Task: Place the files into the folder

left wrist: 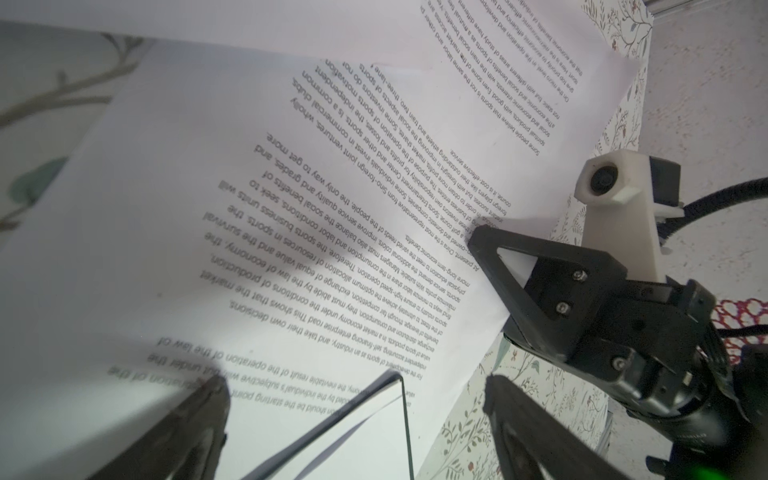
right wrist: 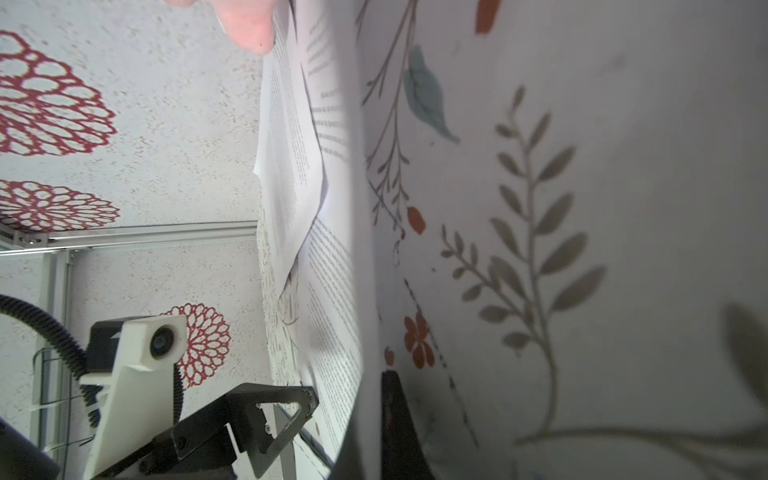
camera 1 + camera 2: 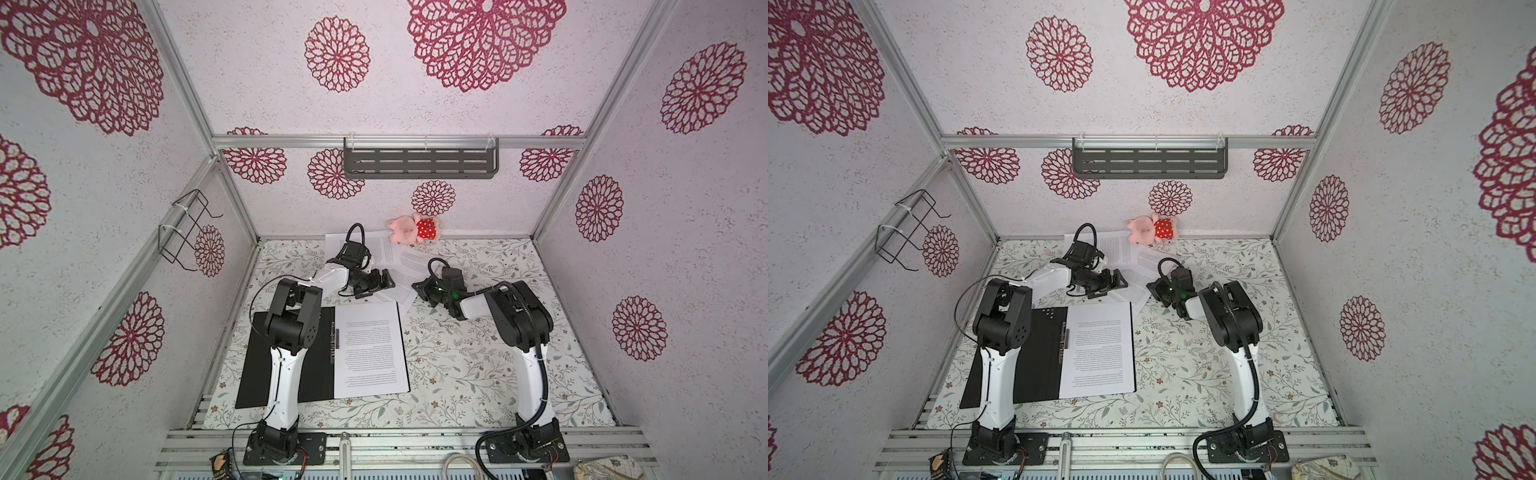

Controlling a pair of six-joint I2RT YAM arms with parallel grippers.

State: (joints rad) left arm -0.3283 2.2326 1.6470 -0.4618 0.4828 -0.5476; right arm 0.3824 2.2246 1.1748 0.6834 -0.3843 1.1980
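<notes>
Folder (image 3: 320,365) (image 3: 1038,357) lies open at near left of the floral table (image 3: 478,353), black inside up, the left arm reaching over its left half. Metal spine clip (image 3: 336,345) runs down the middle. In the folder: a printed white sheet (image 3: 370,349) (image 3: 1100,349) flat on the right half, left edge just beside the clip, not under it as far as can be told. The print there is too small to read. Remaining files (image 3: 386,253) (image 3: 1121,253) are fanned loosely at far centre, overlapping, the nearest corner just beside the folder's far right corner. Left wrist view reads dense black text on the files (image 1: 249,187): "Sino-foreign joint ventures", "the law of economy", "the only way to get more", "Some people believe that sports is not the same labor". The files also show edge-on in the right wrist view (image 2: 291,158). Left gripper (image 3: 384,279) (image 3: 1117,280) (image 1: 353,415) is over the files, fingers spread wide, holding nothing. Right gripper (image 3: 417,286) (image 3: 1152,286) (image 1: 482,241) is at the right edge of the files, fingers pressed together with a sheet edge nipped between them. Pink plush toy (image 3: 411,229) in a red dotted dress sits on the far edge of the files against the far wall. Grey slotted shelf (image 3: 419,164) on the far wall, black wire rack (image 3: 187,230) on the left wall.
</notes>
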